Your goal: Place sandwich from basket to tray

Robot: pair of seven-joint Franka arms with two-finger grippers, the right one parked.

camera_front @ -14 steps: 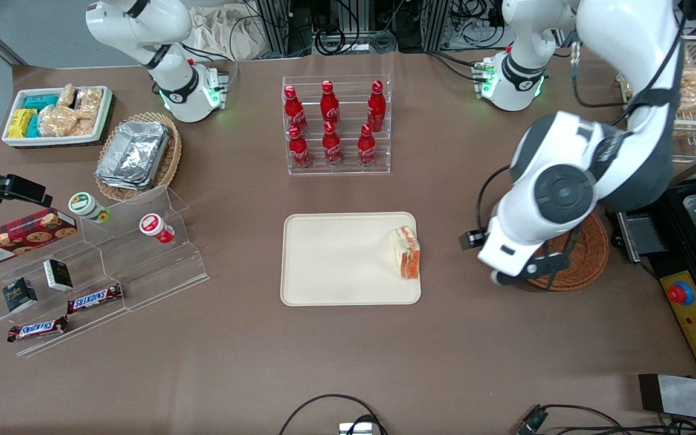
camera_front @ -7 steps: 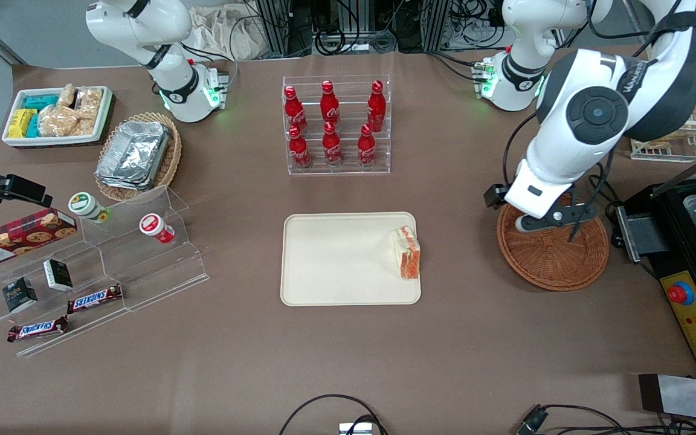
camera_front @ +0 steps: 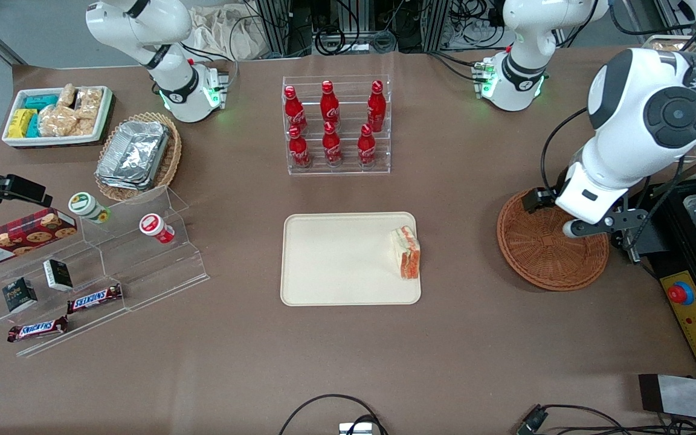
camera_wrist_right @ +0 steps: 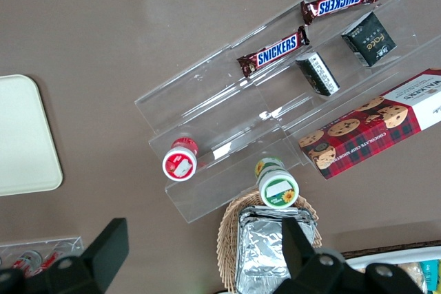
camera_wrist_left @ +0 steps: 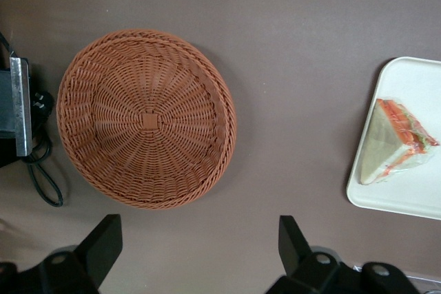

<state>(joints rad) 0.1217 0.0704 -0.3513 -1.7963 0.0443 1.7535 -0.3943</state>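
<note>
Sandwich (camera_front: 406,254) lies inside the tray (camera_front: 336,284) at the rim nearest the basket (camera_front: 541,260) in the front view, so a nudge there could tip it onto the counter (camera_front: 348,362). From the left wrist, the tool (camera_wrist_left: 196,249) hovers wide and empty above the bare basket; dropping could snag wicker.

Sandwich (camera_front: 406,259) on tray (camera_front: 336,260); tool (camera_wrist_left: 196,249) above basket (camera_front: 541,254), fingers apart.
</note>
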